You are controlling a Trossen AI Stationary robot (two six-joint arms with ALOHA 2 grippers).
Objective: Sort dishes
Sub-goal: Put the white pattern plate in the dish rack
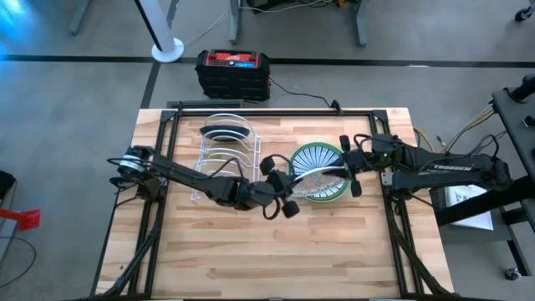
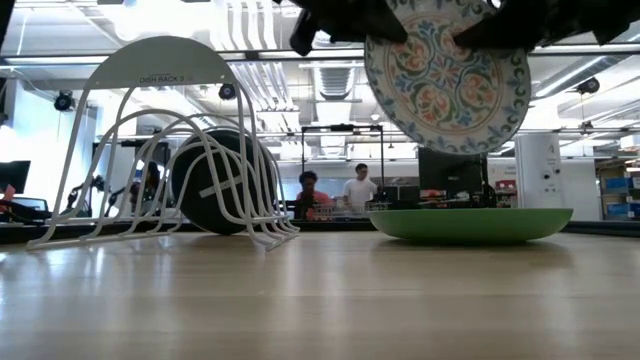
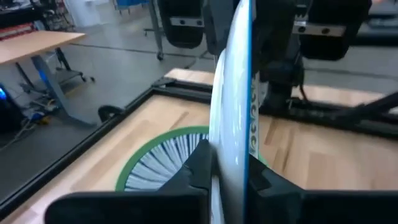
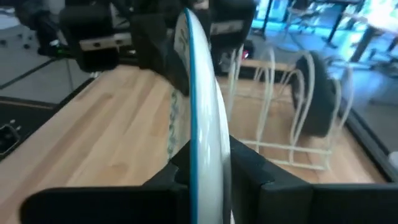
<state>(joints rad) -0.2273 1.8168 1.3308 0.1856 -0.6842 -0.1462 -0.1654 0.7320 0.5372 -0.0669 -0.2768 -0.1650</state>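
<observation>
Above the stacked plates (image 1: 320,159), both the left gripper (image 1: 282,186) and right gripper (image 1: 347,171) fingers seemingly pinch the patterned plate (image 2: 447,75) upright; an early right release could tip it.

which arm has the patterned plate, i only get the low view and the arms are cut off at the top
observer: the left tool is shut on the patterned plate, gripping its rim; the right tool is at the opposite edge.
operator: whats sitting in the green plate under it
observer: from above, a white plate with blue radial lines lies in the green plate.
operator: which slot is the dark plate in
observer: the dark plate stands at the end of the white wire rack nearest the black box behind the table.
</observation>
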